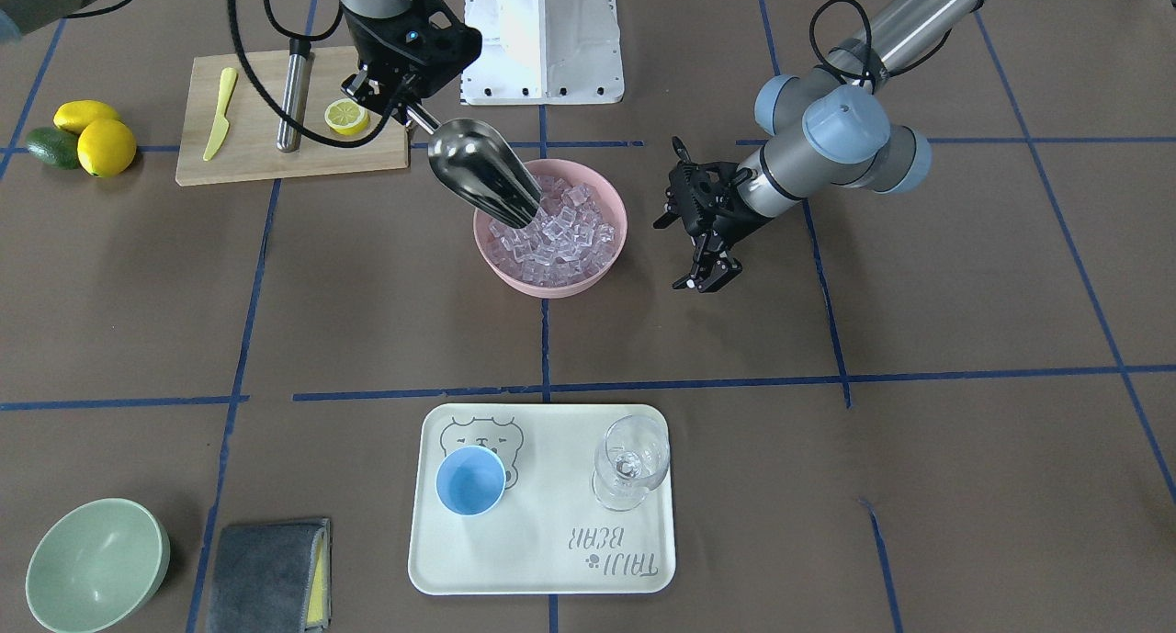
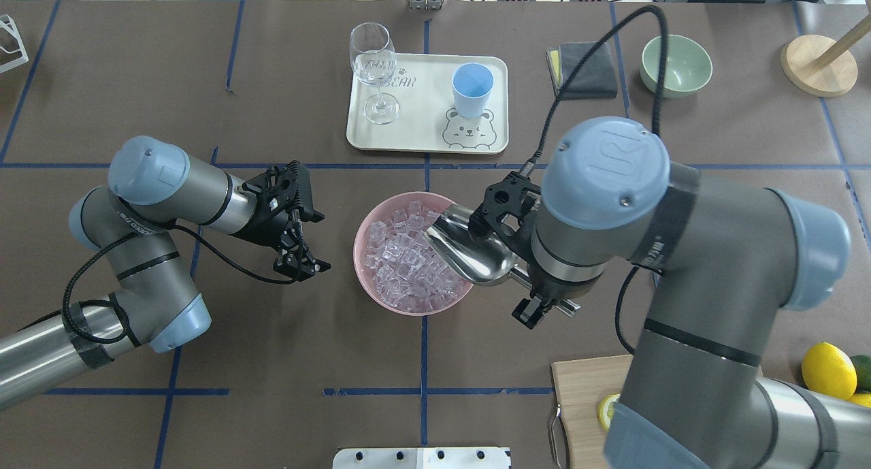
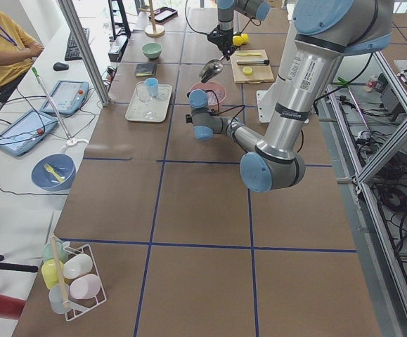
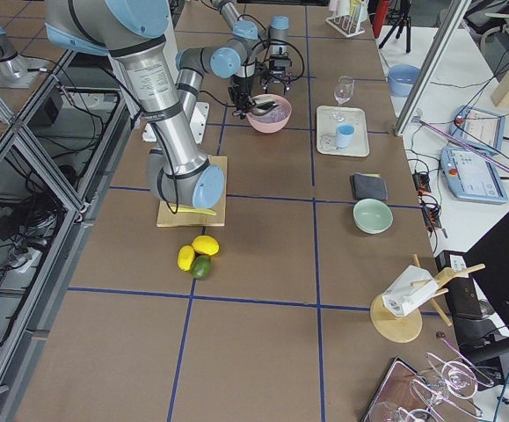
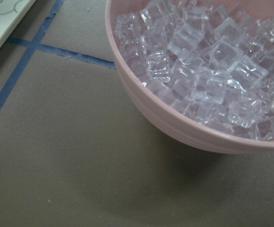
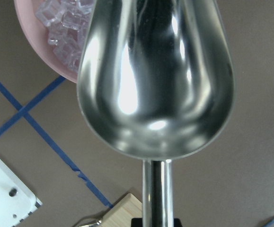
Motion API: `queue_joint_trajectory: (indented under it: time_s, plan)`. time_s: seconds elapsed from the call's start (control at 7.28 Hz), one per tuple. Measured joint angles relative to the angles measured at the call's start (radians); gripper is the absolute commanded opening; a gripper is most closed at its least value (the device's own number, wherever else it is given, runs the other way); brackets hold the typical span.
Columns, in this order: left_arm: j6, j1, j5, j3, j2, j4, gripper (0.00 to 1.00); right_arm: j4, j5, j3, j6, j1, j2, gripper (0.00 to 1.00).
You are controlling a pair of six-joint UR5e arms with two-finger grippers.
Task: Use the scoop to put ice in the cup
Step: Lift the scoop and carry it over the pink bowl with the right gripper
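Observation:
The ice (image 1: 556, 238) is a heap of clear cubes in a pink bowl (image 1: 588, 284) at the table's middle; it also shows in the overhead view (image 2: 408, 271) and the left wrist view (image 5: 207, 71). My right gripper (image 1: 404, 109) is shut on the handle of the steel scoop (image 1: 482, 178). The scoop (image 2: 469, 251) tilts down with its tip over the ice at the bowl's rim. Its trough (image 6: 155, 80) is empty. My left gripper (image 1: 707, 279) is open and empty, beside the bowl. The light-blue cup (image 1: 469, 481) stands empty on the cream tray (image 1: 542, 559).
A clear wine glass (image 1: 629, 463) stands on the tray beside the cup. A pale green bowl (image 1: 96, 564) and a grey cloth (image 1: 271, 573) lie beside the tray. A cutting board (image 1: 248, 160) with a lemon half, a steel cylinder and a knife sits near my right arm.

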Motion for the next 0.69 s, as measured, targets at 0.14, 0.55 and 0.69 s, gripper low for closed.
queue_joint_trajectory:
  time_s: [0.14,0.55,0.69]
  plan:
    - [0.000,0.001,0.001,0.000,0.000,0.000,1.00,-0.091,-0.028,-0.043,-0.097,0.000,0.058,0.00]
    - [0.000,0.001,-0.003,-0.003,0.001,-0.001,1.00,-0.376,-0.125,-0.215,-0.346,0.003,0.281,0.00]
    - [0.000,0.001,-0.004,-0.003,0.001,-0.001,1.00,-0.452,-0.165,-0.317,-0.401,0.003,0.373,0.00]
